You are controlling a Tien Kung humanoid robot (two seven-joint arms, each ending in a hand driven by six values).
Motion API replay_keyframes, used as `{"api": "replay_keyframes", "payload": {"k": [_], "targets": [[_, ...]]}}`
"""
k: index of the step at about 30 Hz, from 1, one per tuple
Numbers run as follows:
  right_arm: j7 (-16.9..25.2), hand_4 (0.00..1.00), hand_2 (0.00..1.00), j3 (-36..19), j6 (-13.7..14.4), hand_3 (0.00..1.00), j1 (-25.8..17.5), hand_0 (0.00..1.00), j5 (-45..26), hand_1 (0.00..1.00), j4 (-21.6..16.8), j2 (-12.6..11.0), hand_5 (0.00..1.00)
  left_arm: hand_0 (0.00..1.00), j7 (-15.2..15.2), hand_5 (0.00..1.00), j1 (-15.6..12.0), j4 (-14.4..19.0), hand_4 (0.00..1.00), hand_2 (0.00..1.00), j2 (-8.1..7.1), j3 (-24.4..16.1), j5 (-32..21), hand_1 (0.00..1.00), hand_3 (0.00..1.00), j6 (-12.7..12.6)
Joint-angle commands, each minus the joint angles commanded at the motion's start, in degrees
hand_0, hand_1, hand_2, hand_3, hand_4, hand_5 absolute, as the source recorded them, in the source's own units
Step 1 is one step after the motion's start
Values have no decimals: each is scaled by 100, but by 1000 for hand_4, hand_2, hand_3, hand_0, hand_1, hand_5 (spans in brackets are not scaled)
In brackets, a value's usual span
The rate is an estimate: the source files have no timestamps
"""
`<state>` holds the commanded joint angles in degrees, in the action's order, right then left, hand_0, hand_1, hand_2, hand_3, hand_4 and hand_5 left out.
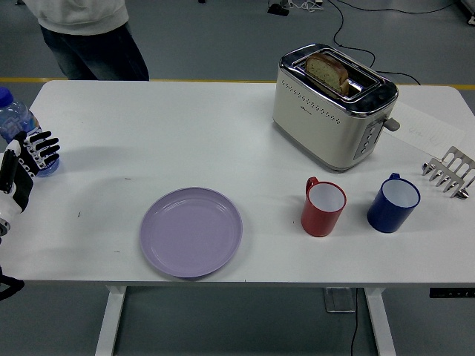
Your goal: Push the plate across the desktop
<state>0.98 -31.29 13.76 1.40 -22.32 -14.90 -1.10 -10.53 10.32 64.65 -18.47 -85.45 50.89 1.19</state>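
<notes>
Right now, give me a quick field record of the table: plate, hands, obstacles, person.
plate: lilac plate, near the front edge, untouched
left hand: left hand open, at the far left beside a water bottle
right hand: not in view
obstacles right of plate: red mug, blue mug, toaster holding bread
person: standing at the far left corner, hands unseen
</notes>
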Motion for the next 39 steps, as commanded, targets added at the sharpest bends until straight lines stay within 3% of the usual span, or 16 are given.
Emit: {"api": "replay_keyframes", "payload": {"k": [12, 39], "targets": [[48, 396, 668, 73, -33, 620, 54, 597, -145, 554, -1, -14, 517, 717, -119, 998, 27, 64, 527, 662, -19, -38, -244, 689, 659, -181], [49, 395, 667, 103, -98, 619, 135, 597, -189, 553, 21, -9, 517, 714, -151, 998, 146, 302, 520, 661, -20, -40, -273, 685, 657, -195]]}}
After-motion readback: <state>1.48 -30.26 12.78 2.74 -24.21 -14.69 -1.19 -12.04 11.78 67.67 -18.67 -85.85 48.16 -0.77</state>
